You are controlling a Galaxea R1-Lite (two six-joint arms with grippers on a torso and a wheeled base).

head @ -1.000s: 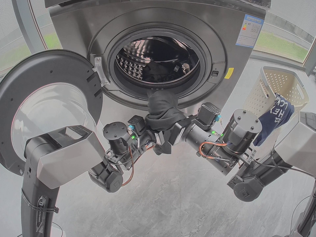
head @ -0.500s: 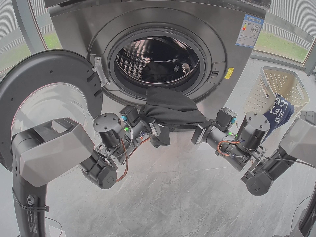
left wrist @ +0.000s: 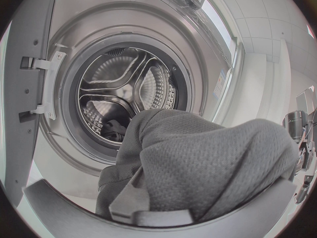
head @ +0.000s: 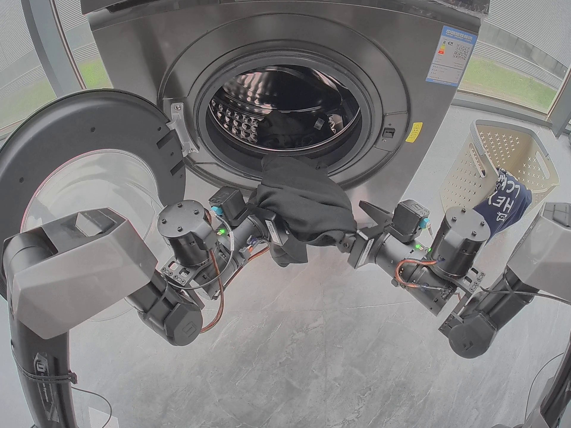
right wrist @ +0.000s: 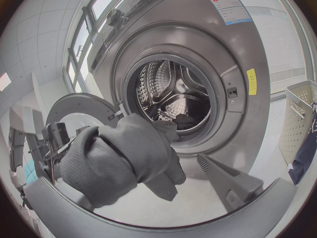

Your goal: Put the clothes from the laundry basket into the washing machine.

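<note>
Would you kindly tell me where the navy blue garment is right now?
In the head view the navy blue garment drapes over the rim of the laundry basket, on the robot's right, beside the washing machine.

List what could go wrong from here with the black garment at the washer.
1. Most of the black garment hangs outside the drum, draped over the left tool; released here, it may slide to the floor.
2. The right tool is open, and cloth seems to lie over one side of it; pulling back could drag the garment out of the opening.
</note>
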